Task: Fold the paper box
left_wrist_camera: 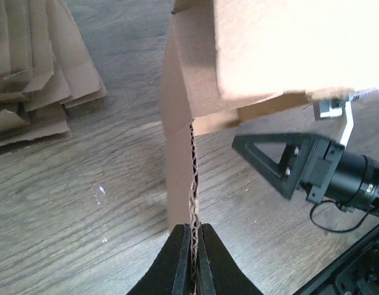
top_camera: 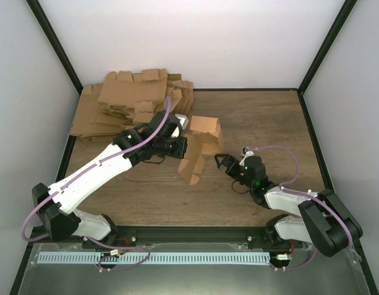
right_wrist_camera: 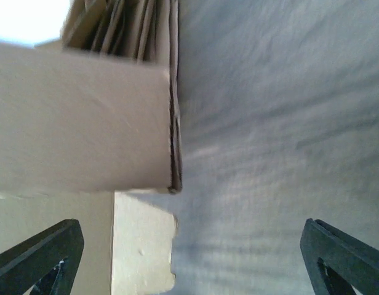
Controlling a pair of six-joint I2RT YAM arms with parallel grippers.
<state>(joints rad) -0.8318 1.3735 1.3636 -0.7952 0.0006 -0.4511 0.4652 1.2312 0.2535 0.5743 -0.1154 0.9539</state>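
The paper box (top_camera: pixel 200 142) is a brown cardboard piece, partly folded, held off the table at the middle. My left gripper (top_camera: pixel 177 146) is shut on one of its panels; in the left wrist view the fingertips (left_wrist_camera: pixel 194 236) pinch the corrugated edge of the box (left_wrist_camera: pixel 189 160). My right gripper (top_camera: pixel 224 161) is open and empty just right of the box's lower flap. In the right wrist view the box (right_wrist_camera: pixel 85 123) fills the upper left, with a flap (right_wrist_camera: pixel 143 246) hanging between the spread fingers (right_wrist_camera: pixel 35 255).
A big pile of flat cardboard blanks (top_camera: pixel 131 104) lies at the back left, also in the left wrist view (left_wrist_camera: pixel 35 67). The wooden table (top_camera: pixel 263 117) is bounded by white walls with black frame posts.
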